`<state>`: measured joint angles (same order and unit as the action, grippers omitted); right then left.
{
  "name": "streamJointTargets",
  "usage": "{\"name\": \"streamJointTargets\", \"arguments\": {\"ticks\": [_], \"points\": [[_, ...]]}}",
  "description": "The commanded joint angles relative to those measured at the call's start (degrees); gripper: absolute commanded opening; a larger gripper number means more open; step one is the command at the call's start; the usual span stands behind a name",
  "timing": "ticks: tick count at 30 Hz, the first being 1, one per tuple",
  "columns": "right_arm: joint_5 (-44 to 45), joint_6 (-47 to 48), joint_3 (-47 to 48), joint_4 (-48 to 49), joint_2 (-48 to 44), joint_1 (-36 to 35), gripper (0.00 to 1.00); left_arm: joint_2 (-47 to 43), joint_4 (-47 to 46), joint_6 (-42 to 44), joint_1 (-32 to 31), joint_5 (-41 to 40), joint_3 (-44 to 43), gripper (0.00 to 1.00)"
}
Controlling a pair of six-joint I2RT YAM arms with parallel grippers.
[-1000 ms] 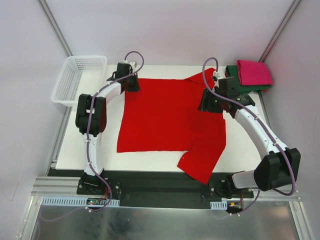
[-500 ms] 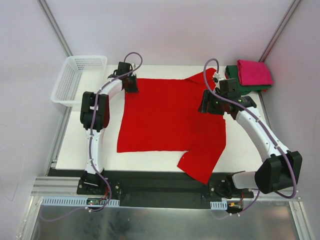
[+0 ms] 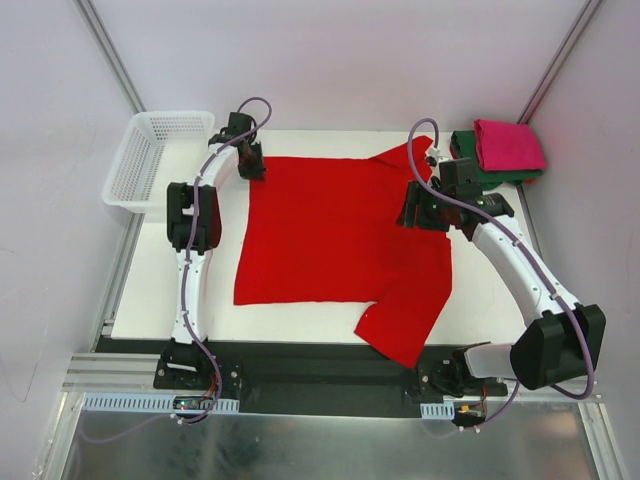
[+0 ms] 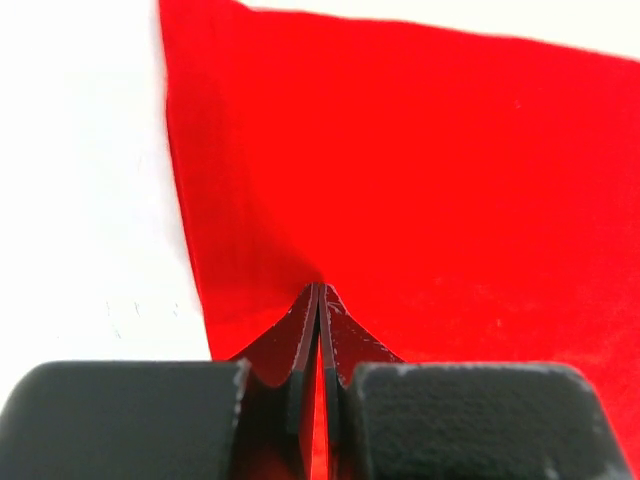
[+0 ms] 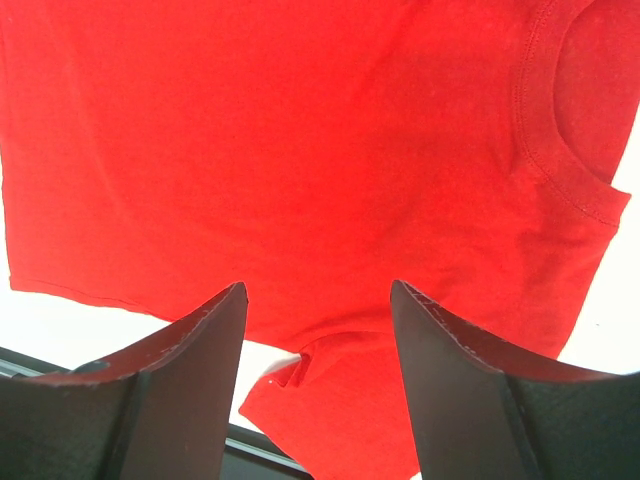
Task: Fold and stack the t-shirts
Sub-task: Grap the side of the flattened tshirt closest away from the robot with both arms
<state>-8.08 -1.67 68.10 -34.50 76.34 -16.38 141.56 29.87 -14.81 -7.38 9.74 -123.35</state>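
The red t-shirt (image 3: 340, 235) lies spread flat on the white table, one sleeve hanging toward the near edge. My left gripper (image 3: 253, 168) is at its far-left corner. In the left wrist view the left gripper (image 4: 318, 292) is shut, its tips on the red t-shirt (image 4: 430, 170), holding nothing. My right gripper (image 3: 413, 214) hovers over the shirt's right side; seen from the right wrist, the right gripper (image 5: 318, 292) is open over the red t-shirt (image 5: 300, 140), holding nothing. The magenta-pink t-shirt (image 3: 508, 145) lies folded on the folded dark green t-shirt (image 3: 464, 146) at the far right.
A white mesh basket (image 3: 150, 160) stands off the table's far-left corner. The table's black near edge (image 3: 320, 355) lies just past the hanging sleeve (image 3: 405, 315). Bare white table (image 3: 150, 290) shows to the left of the shirt. The shirt's collar (image 5: 560, 150) is at the right wrist view's upper right.
My left gripper has slid toward the far left, shut and empty. My right gripper's jaws have widened a little; that arm has barely moved.
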Motion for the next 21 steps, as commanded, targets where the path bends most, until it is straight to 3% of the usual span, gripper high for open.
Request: {"name": "streamJointTargets", "arguments": {"ticks": [1,21], "points": [[0.69,0.00,0.37,-1.09,-2.68,-0.23,0.63,3.02,6.95,-2.59,0.70,-1.47,-6.20,0.00],[1.48,0.79,0.72,-2.24,-2.51,-0.23,0.63,6.54,8.63,-11.21,5.97,2.21,-10.77,0.00]]}}
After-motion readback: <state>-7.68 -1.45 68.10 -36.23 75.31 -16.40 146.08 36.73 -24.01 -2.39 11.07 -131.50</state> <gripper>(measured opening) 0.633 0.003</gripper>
